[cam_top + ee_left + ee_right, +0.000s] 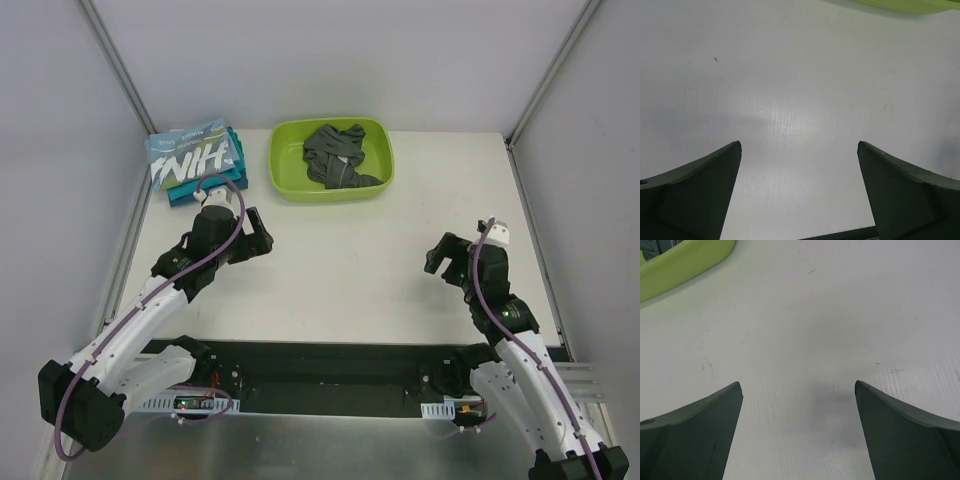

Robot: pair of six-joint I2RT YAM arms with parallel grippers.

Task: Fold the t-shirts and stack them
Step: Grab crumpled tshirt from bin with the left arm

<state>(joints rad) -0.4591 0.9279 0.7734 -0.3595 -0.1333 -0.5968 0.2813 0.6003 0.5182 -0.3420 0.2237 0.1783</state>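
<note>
A folded light blue t-shirt with big white letters [192, 153] lies on top of folded teal t-shirts [205, 186] at the back left of the table. A crumpled dark grey t-shirt [337, 155] lies in the lime-green tub [283, 165]. My left gripper [262, 236] is open and empty, in front of the stack and left of the tub; its wrist view [799, 145] shows only bare table between the fingers. My right gripper [441, 258] is open and empty over the right half of the table; it also shows in its wrist view [798, 384].
The tub's rim shows at the top of the left wrist view [910, 5] and at the top left of the right wrist view [685, 262]. The white table [350, 270] is bounded by grey walls with metal posts at the back corners.
</note>
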